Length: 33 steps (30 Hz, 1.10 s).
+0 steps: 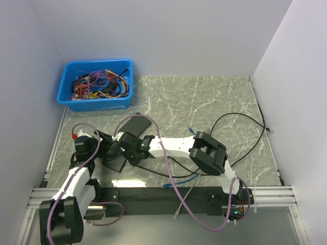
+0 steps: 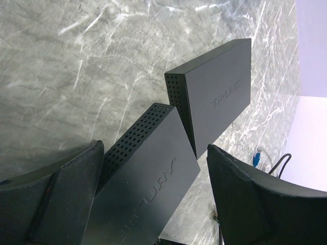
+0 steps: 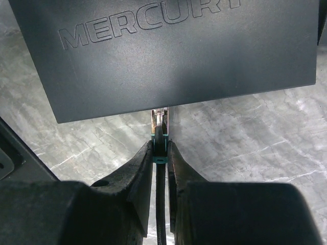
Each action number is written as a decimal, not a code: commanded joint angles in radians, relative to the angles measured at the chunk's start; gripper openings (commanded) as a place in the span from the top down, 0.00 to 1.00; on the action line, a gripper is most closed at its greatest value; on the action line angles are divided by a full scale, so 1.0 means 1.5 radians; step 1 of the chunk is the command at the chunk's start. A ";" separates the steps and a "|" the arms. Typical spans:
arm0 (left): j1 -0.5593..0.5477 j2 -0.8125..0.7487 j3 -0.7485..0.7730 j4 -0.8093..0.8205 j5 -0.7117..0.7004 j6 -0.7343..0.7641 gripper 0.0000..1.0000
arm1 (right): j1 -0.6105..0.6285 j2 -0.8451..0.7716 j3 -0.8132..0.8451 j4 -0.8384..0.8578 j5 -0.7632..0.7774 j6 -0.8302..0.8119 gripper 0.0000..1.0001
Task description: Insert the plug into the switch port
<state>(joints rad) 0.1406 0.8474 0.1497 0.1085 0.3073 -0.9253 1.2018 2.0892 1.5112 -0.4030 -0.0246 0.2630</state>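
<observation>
Fingers of the right gripper (image 3: 160,153) pinch the plug (image 3: 160,125) in a narrow grip, its clear tip poking past them against the lower edge of the black switch (image 3: 168,51); whether it sits in a port is hard to tell. Its black cable (image 3: 161,214) trails back between them. The left gripper (image 2: 153,153) stands wide, one finger either side of that switch.

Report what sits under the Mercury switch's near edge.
The plug, pinched in the right hand, meets the Mercury switch there. Its tip and the port are hidden beneath it.
</observation>
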 commanded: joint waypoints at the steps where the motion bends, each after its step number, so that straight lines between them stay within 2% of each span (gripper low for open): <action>1: -0.001 -0.005 -0.005 0.007 0.014 0.012 0.13 | 0.002 0.017 0.046 0.024 0.040 -0.007 1.00; 16: -0.001 0.053 0.035 0.031 0.028 0.030 0.13 | -0.011 0.024 0.055 0.018 0.067 -0.020 1.00; 29: -0.001 0.100 0.036 0.076 0.048 0.016 0.13 | -0.009 0.022 0.063 0.029 0.018 -0.024 1.00; 32: -0.001 0.107 0.030 0.094 0.055 0.005 0.19 | -0.007 0.014 0.061 0.031 0.004 -0.024 1.00; 33: -0.001 0.108 0.029 0.097 0.058 0.001 0.24 | -0.006 0.009 0.061 0.031 0.004 -0.025 1.00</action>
<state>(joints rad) 0.1417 1.0016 0.1970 0.1940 0.3283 -0.8951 1.1908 2.1292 1.5566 -0.4305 0.0093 0.2329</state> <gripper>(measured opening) 0.795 0.203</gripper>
